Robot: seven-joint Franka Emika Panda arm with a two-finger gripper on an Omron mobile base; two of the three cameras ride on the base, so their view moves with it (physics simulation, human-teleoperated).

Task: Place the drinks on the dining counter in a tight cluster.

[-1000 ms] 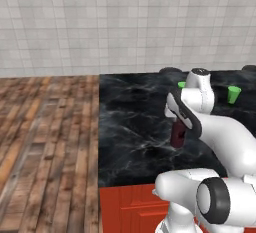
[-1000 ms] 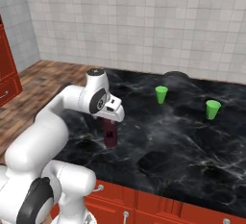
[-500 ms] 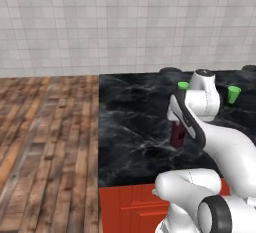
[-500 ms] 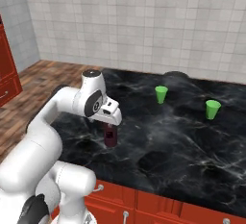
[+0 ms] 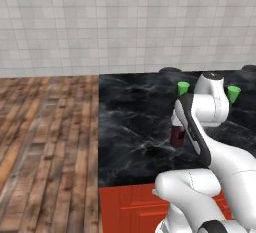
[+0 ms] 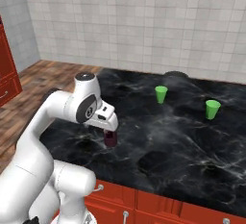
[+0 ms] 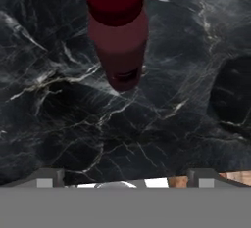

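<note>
One dark-red bottle [image 6: 110,138] upright on counter [image 6: 182,141]; jaws spread, lowered since earlier.

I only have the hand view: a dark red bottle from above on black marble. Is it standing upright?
Observer: Yes. In the right base view the bottle stands upright on the counter.
Operator: Anything else up there?
Observer: Two green cups, farther back toward the tiled wall.
Operator: Is the bottle close to an edge?
Observer: No. In the left base view it stands well in from the front edge and from the side that borders the wood floor.
</note>
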